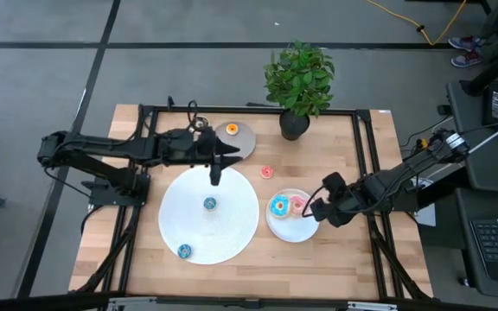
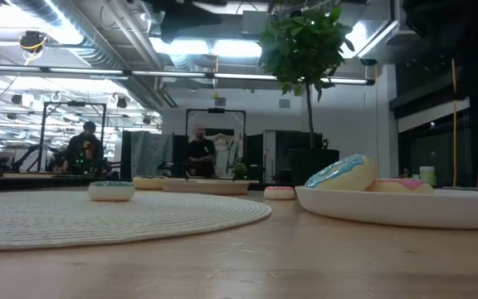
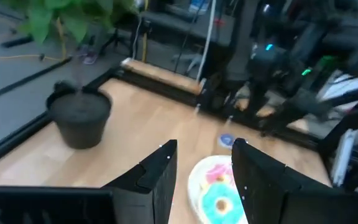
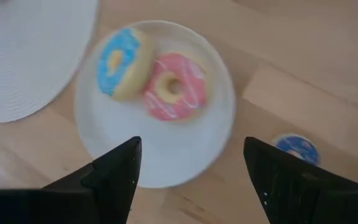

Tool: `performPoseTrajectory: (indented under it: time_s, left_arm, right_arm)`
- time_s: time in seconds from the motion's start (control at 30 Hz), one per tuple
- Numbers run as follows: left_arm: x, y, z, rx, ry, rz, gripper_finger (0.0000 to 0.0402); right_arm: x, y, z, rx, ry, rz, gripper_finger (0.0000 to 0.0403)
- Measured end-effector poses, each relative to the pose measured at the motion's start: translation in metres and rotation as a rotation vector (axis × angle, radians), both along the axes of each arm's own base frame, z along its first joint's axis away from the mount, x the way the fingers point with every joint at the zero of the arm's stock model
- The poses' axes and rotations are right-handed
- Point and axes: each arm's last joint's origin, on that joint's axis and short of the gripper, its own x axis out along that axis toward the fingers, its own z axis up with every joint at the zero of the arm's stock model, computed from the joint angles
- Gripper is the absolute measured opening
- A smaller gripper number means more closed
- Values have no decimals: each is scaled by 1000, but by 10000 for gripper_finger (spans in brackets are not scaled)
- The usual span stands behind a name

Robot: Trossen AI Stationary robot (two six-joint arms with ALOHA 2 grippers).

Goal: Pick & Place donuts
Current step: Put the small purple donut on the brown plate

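A blue-iced donut (image 1: 278, 206) and a pink-iced donut (image 1: 297, 204) lie side by side on a small white plate (image 1: 288, 229). The right wrist view shows them as blue donut (image 4: 122, 62) and pink donut (image 4: 174, 87). My right gripper (image 1: 316, 209) hovers open at the plate's right rim, touching nothing. A tiny dark blue donut (image 4: 296, 149) lies on the wood beside it. My left gripper (image 1: 215, 175) is open and empty above the far edge of the large white disc (image 1: 232, 233). Two tiny teal donuts (image 1: 209, 204) (image 1: 184, 250) rest on the disc. A red-pink one (image 1: 266, 172) sits on the table and an orange one (image 1: 232, 129) on a grey plate.
A potted plant (image 1: 297, 82) stands at the table's far edge, right of the grey plate (image 1: 242, 140). A black frame (image 1: 366, 173) borders the tabletop. Bare wood lies near the front edge (image 1: 318, 268). People stand in the room behind the table (image 2: 197, 154).
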Motion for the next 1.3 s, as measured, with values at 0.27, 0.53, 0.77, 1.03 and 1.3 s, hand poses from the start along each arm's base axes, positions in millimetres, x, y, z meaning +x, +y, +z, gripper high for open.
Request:
performPoseTrajectory:
  time_s: [0.27, 0.53, 0.77, 1.03, 1.3]
  left_arm:
    - [-9, -18, -14, 8, -51, -20, 145]
    - [-26, -27, -25, 14, -51, -46, 145]
    - [-42, -26, -23, 1, -91, -9, 145]
    - [-51, -25, -16, 9, -123, -22, 145]
    - [-50, -25, -17, 12, -114, -9, 145]
  right_arm:
    - [-10, -3, -2, 36, 119, -33, 284]
    - [-19, -6, -8, 47, 227, -74, 284]
    - [-29, -6, -40, 141, 269, -52, 284]
    - [-48, -17, -60, 169, 284, -101, 284]
    - [-60, -24, -78, 237, 204, -159, 284]
